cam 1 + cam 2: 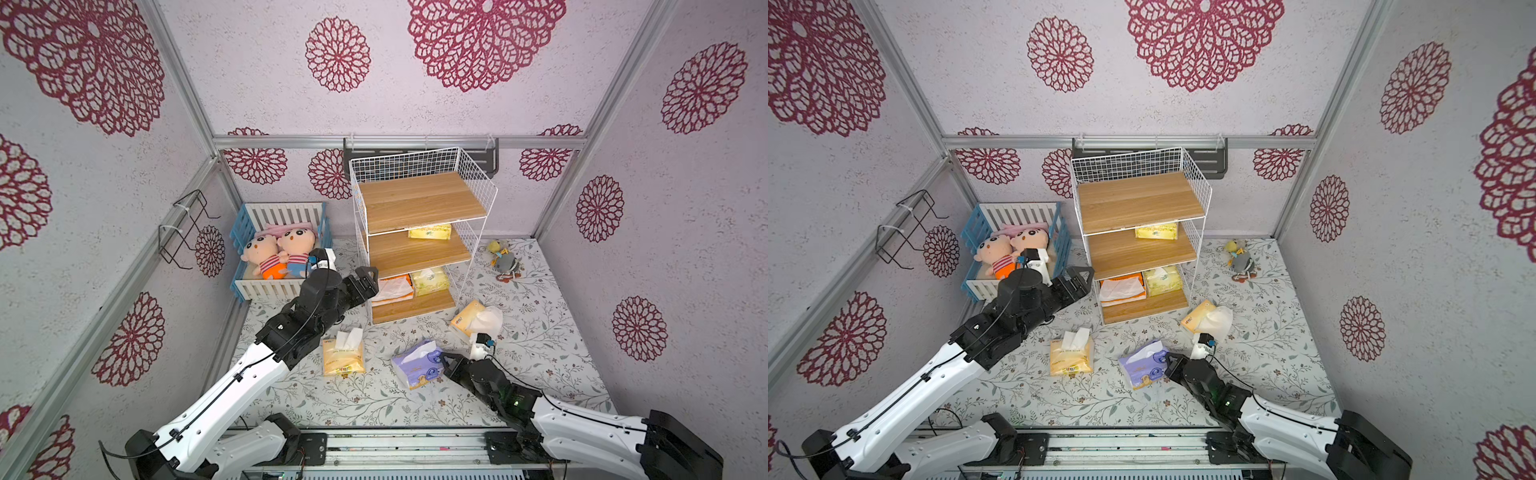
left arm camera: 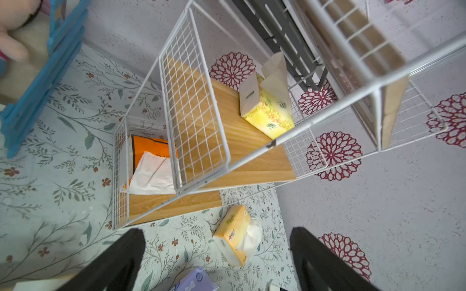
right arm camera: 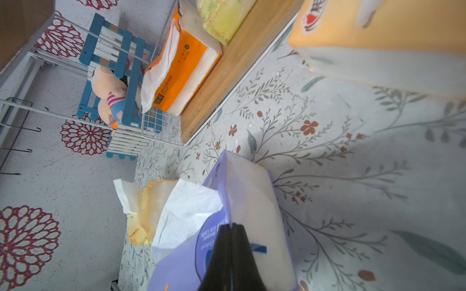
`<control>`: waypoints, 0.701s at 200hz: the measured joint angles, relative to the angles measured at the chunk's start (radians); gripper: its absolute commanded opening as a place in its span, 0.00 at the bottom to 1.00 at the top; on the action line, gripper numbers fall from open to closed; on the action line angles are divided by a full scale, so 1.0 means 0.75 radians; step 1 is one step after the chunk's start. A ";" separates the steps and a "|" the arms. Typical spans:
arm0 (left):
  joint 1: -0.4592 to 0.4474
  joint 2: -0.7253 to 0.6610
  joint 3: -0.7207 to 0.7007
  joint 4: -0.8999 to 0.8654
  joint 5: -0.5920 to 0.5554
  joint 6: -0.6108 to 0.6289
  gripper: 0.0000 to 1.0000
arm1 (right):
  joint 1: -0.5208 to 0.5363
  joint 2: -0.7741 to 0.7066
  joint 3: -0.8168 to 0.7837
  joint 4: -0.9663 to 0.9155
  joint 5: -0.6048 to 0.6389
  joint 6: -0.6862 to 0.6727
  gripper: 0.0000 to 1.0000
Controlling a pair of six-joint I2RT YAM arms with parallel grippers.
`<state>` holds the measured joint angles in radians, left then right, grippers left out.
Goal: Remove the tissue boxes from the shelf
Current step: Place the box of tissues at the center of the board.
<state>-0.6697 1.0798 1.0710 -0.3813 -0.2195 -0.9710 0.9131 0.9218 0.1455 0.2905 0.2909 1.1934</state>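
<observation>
Right wrist view: right gripper (image 3: 232, 226), jaws pressed nearly together and seemingly pinching the wrapper of the purple tissue pack (image 3: 252, 201). The pack lies on the floral mat (image 1: 374, 399), in front of the shelf (image 1: 424, 199). Beside it is the near pale orange pack (image 1: 343, 357), white tissue sticking up. The far pale orange pack (image 1: 467, 318) lies by the shelf's right foot. Left gripper (image 1: 370, 282) gapes wide, nothing in it, high at the left side of the shelf, well above the bottom tier. The bottom board carries a bright orange pack (image 1: 392, 291) and the lower yellow-green pack (image 1: 431, 280), side by side. The middle board holds the upper yellow-green pack (image 1: 430, 232), toward the back.
</observation>
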 measured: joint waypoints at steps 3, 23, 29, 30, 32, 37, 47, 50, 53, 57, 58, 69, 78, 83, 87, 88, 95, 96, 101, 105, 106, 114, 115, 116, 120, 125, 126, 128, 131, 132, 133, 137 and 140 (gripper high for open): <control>-0.010 0.001 -0.007 -0.001 -0.007 -0.004 0.97 | 0.004 0.004 0.000 0.004 -0.001 -0.004 0.33; -0.075 0.000 -0.047 -0.013 -0.063 -0.037 0.97 | 0.023 0.024 0.001 0.030 -0.005 0.011 0.50; -0.096 -0.002 -0.055 -0.020 -0.080 -0.048 0.97 | 0.027 0.025 0.001 0.035 -0.006 0.015 0.52; -0.099 -0.002 -0.056 -0.022 -0.082 -0.049 0.97 | 0.027 0.025 0.001 0.036 -0.006 0.014 0.52; -0.107 -0.003 -0.060 -0.027 -0.086 -0.053 0.97 | 0.028 0.025 0.001 0.038 -0.006 0.022 0.52; -0.125 -0.004 -0.065 -0.038 -0.102 -0.066 0.97 | 0.030 0.024 0.004 0.037 -0.008 0.017 0.52; -0.160 -0.012 -0.075 -0.059 -0.128 -0.088 0.97 | 0.032 0.013 0.020 0.014 -0.009 0.015 0.53; -0.171 -0.015 -0.077 -0.070 -0.140 -0.097 0.97 | 0.033 0.008 0.027 0.006 -0.009 0.013 0.53; -0.188 -0.020 -0.079 -0.081 -0.153 -0.108 0.97 | 0.033 0.000 0.040 -0.010 -0.008 0.005 0.53; -0.204 -0.025 -0.081 -0.093 -0.165 -0.121 0.97 | 0.033 -0.007 0.053 -0.023 -0.008 0.003 0.53; -0.208 -0.027 -0.082 -0.096 -0.168 -0.125 0.97 | 0.033 -0.011 0.060 -0.028 -0.007 -0.001 0.53; -0.260 -0.046 -0.090 -0.130 -0.208 -0.170 0.97 | 0.033 -0.038 0.125 -0.094 -0.001 -0.023 0.54; -0.310 -0.063 -0.098 -0.155 -0.234 -0.216 0.97 | 0.033 -0.053 0.189 -0.149 0.004 -0.049 0.55; -0.339 -0.071 -0.104 -0.164 -0.250 -0.241 0.97 | 0.033 -0.058 0.237 -0.188 0.006 -0.069 0.55; -0.364 -0.074 -0.109 -0.170 -0.259 -0.261 0.97 | 0.033 -0.058 0.269 -0.213 0.007 -0.084 0.55; -0.374 -0.076 -0.110 -0.173 -0.267 -0.268 0.97 | 0.033 -0.058 0.282 -0.224 0.008 -0.089 0.55; -0.421 -0.077 -0.117 -0.186 -0.288 -0.304 0.97 | 0.031 -0.056 0.348 -0.277 0.011 -0.115 0.56; -0.431 -0.077 -0.119 -0.189 -0.293 -0.312 0.97 | 0.031 -0.056 0.355 -0.281 0.011 -0.117 0.56; -0.465 -0.072 -0.120 -0.200 -0.304 -0.338 0.97 | 0.026 -0.051 0.399 -0.318 0.012 -0.139 0.57; -0.499 -0.065 -0.121 -0.214 -0.319 -0.361 0.97 | 0.021 -0.046 0.435 -0.350 0.010 -0.152 0.58; -0.506 -0.064 -0.121 -0.217 -0.321 -0.367 0.97 | 0.021 -0.045 0.441 -0.357 0.010 -0.154 0.58; -0.566 -0.042 -0.122 -0.234 -0.349 -0.412 0.97 | 0.010 -0.031 0.502 -0.415 0.010 -0.183 0.59; -0.571 -0.040 -0.122 -0.236 -0.353 -0.416 0.97 | 0.008 -0.027 0.512 -0.429 0.009 -0.187 0.59; -0.581 -0.036 -0.122 -0.238 -0.356 -0.428 0.97 | 0.007 -0.026 0.518 -0.434 0.009 -0.189 0.59; -0.606 -0.022 -0.126 -0.243 -0.365 -0.452 0.97 | -0.001 -0.014 0.549 -0.472 0.009 -0.204 0.59; -0.636 -0.005 -0.134 -0.244 -0.384 -0.488 0.97 | -0.012 -0.001 0.583 -0.514 0.008 -0.220 0.59; -0.640 -0.003 -0.136 -0.244 -0.385 -0.494 0.97 | -0.013 0.003 0.588 -0.520 0.008 -0.222 0.59; -0.652 0.004 -0.141 -0.243 -0.390 -0.502 0.97 | -0.018 0.009 0.601 -0.539 0.006 -0.228 0.60; -0.665 0.014 -0.149 -0.243 -0.395 -0.528 0.97 | -0.025 0.017 0.618 -0.560 0.005 -0.239 0.60; -0.668 0.016 -0.151 -0.242 -0.395 -0.531 0.97 | -0.030 0.022 0.626 -0.572 0.004 -0.243 0.60; -0.674 0.021 -0.156 -0.241 -0.399 -0.537 0.97 | -0.031 0.024 0.630 -0.577 0.002 -0.245 0.60; -0.688 0.032 -0.170 -0.238 -0.405 -0.563 0.97 | -0.043 0.037 0.652 -0.611 -0.003 -0.256 0.60; -0.697 0.041 -0.183 -0.233 -0.410 -0.587 0.97 | -0.052 0.045 0.665 -0.630 -0.008 -0.266 0.60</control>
<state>-1.1927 1.1103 0.9337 -0.5564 -0.5274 -1.4113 0.8738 0.9558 0.6441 -0.1818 0.2852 0.9939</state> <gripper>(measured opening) 0.971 0.596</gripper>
